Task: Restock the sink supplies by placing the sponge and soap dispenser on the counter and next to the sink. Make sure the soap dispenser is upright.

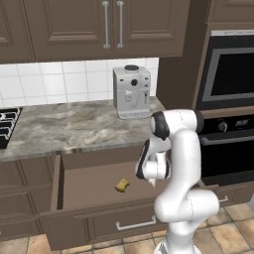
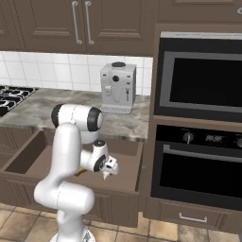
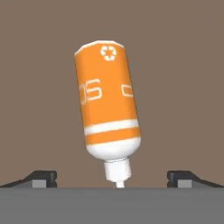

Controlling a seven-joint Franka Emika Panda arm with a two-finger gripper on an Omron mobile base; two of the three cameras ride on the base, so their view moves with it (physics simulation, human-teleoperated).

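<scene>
The orange soap dispenser (image 3: 109,105) lies on its side on the brown floor of the open drawer (image 1: 89,218), its white pump end toward my hand. My gripper (image 3: 111,178) hangs just above it, open, with the dark fingertips (image 3: 41,177) far apart on either side of the nozzle. In the base views the gripper (image 1: 153,182) (image 2: 107,176) points down into the drawer. The mustard-yellow sponge (image 1: 122,185) rests on the drawer floor to the left of the hand. The marbled counter (image 1: 74,126) (image 2: 118,125) runs above the drawer. The sink is out of view.
A grey coffee machine (image 1: 131,93) (image 2: 117,88) stands at the counter's back right. Stove grates (image 1: 7,126) sit at the far left. A built-in oven stack (image 2: 198,142) fills the wall right of the drawer. Wall cabinets (image 1: 99,25) hang above the counter.
</scene>
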